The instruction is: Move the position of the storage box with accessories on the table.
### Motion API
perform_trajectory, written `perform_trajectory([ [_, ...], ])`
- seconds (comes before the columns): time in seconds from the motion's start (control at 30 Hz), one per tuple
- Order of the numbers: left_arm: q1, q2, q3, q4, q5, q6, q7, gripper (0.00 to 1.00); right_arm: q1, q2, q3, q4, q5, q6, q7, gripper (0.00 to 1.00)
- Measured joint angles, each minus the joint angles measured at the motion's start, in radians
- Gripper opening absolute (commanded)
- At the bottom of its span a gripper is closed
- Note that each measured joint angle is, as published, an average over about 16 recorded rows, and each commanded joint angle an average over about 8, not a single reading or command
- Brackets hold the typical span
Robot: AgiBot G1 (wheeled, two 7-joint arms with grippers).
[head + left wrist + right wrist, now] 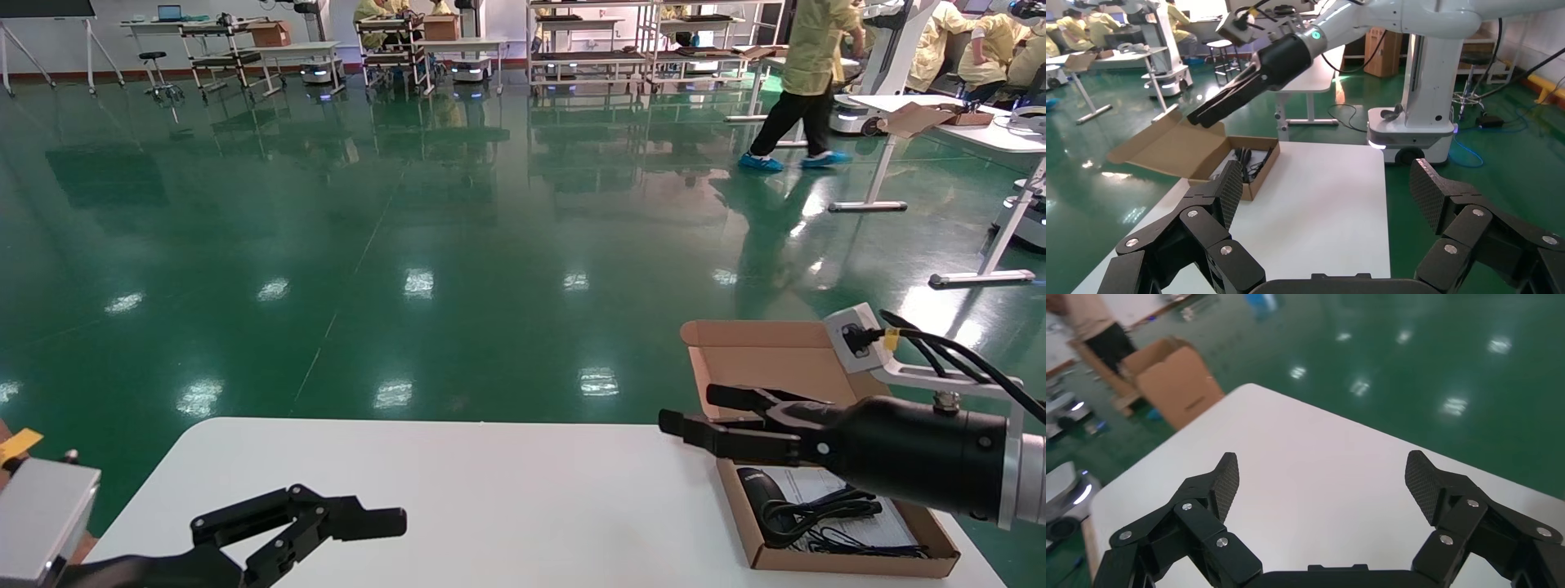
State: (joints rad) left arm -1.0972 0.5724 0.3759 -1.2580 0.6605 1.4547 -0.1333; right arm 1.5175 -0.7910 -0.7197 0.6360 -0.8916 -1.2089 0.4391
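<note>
Storage box [833, 523] with accessories [817, 510] sits at the worktop's [507, 498] right near corner, lid raised. Your right hand [695, 416], fingers spread, hovers above it; the left hand [327, 523], spread, idles near-left. A careless push could tip the box over the edge.

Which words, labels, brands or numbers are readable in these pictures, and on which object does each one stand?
None can be read.
White printed paper sheet in the shallow brown cardboard storage box: lines of print, too small to read.
Yellow tag on the right arm's cable: no readable text.
</note>
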Motion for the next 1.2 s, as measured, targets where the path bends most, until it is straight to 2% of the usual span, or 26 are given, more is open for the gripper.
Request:
perform_trajectory([
  [0.87,0.0,0.0,0.0,0.0,0.0,0.0,0.0,1.0,-0.346,0.14,0.343,0.506,0.126,-0.224,-0.196,1.0],
  [1.2,0.0,0.0,0.0,0.0,0.0,0.0,0.0,1.0,-0.445,0.18,0.442,0.651,0.163,-0.289,-0.25,1.0],
])
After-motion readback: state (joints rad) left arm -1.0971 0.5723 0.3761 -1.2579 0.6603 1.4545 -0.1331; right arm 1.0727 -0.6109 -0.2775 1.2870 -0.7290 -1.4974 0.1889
